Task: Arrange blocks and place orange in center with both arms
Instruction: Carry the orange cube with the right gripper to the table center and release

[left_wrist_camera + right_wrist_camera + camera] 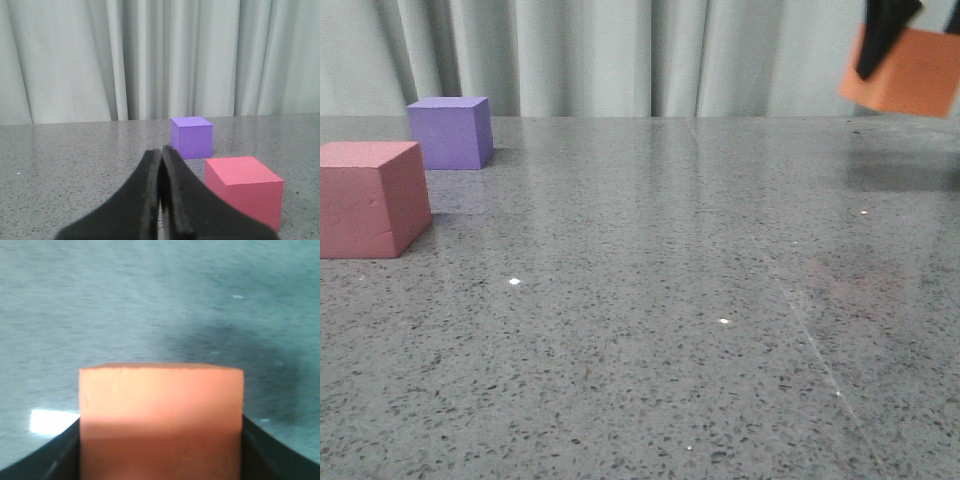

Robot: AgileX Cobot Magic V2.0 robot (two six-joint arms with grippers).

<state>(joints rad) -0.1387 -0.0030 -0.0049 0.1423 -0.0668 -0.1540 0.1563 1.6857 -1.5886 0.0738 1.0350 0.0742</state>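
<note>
Holding the orange cube (910, 72) aloft, right gripper (160, 460) clamped on it, mostly cropped.
Left gripper (161, 200) fingers pressed together; pink-red cube (370, 198) cut off beside purple cube (450, 131).

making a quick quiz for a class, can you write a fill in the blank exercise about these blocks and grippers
1. The right gripper holds the ____ cube above the table.
2. The left gripper is shut and holds ____.
3. In the front view, the purple cube stands farther back than the ____ cube.
4. Both cubes resting on the table are on the robot's ____ side.

Missing words: orange; nothing; pink-red; left
</note>
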